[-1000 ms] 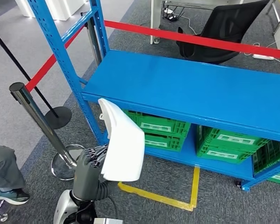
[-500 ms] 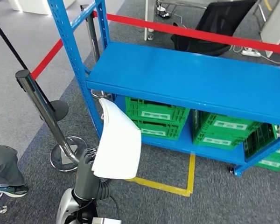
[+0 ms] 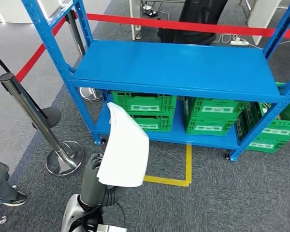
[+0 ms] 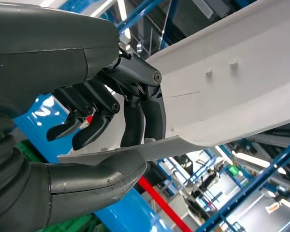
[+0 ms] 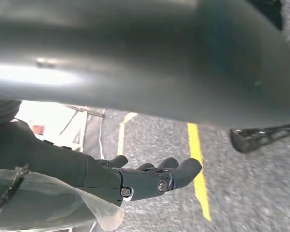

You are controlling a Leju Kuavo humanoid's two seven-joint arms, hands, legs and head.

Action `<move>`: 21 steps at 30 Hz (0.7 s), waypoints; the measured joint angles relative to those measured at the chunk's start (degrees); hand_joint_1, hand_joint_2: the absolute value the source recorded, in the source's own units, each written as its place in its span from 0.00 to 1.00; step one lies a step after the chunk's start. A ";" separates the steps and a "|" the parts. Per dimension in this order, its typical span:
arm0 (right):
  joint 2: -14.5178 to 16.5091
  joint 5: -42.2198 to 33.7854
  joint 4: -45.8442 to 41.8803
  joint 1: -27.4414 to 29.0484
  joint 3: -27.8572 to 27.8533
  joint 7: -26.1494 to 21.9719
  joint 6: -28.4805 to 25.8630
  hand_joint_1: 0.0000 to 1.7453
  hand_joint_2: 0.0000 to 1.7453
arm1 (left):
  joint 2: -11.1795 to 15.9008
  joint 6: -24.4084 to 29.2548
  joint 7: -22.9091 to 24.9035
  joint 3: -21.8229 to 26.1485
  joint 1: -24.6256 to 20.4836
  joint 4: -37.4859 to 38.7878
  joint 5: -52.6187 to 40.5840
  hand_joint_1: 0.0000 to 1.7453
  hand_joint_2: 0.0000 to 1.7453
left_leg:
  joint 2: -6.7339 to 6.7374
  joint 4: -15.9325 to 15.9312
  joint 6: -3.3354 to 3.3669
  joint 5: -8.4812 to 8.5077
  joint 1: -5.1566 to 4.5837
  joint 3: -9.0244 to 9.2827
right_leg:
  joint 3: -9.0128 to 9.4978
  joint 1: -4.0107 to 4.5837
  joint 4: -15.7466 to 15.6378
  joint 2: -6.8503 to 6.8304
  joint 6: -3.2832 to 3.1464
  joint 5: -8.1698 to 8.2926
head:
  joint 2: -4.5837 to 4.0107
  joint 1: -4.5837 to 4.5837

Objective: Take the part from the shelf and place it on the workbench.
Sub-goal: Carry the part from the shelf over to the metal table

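Left hand: I see it gripping the white part, at 7 o'clock.
Right hand: fingers apart, holding nothing.
Shelf: 12 o'clock.

No text can be read. The green crates on the shelf's lower level, beyond the left hand, carry white label strips, but their print is too small and blurred to make out.

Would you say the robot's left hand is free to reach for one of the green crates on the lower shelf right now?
Probably not: the left hand is gripping the white part, so it has no free grasp for a green crate.
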 joint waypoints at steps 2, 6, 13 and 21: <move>0.00 0.06 0.00 0.13 -0.35 0.03 -0.13 0.00 0.00 | 0.00 0.09 -0.14 -0.04 -0.03 0.27 0.23 1.00 1.00 | -0.21 2.12 0.22 0.53 -0.01 1.25 | -1.74 0.12 0.55 0.60 0.05 1.09 | 0.00 -0.03; 0.03 0.10 0.01 0.14 -0.86 0.04 -0.25 0.00 0.00 | -0.04 0.22 -0.24 -0.13 -0.22 0.45 0.28 1.00 1.00 | -3.01 -11.62 2.07 5.13 -0.18 10.53 | -4.56 0.38 1.51 2.07 0.49 2.82 | 0.00 0.02; -0.16 0.15 0.02 0.51 -1.24 -0.25 -0.29 0.00 0.00 | -0.20 0.45 -0.29 -0.50 -0.65 0.72 0.30 1.00 1.00 | -1.85 -16.40 3.39 7.30 0.08 10.07 | -8.62 -0.03 6.55 1.97 2.64 -1.27 | 0.00 0.33; -0.27 0.17 -0.01 0.57 -1.47 -0.05 -0.41 0.00 0.00 | -0.26 0.76 -0.28 -0.52 -0.79 1.12 0.22 1.00 1.00 | 1.73 -13.45 2.56 9.98 -0.03 3.71 | -0.83 -0.56 7.47 -0.59 4.15 -1.25 | 0.00 0.74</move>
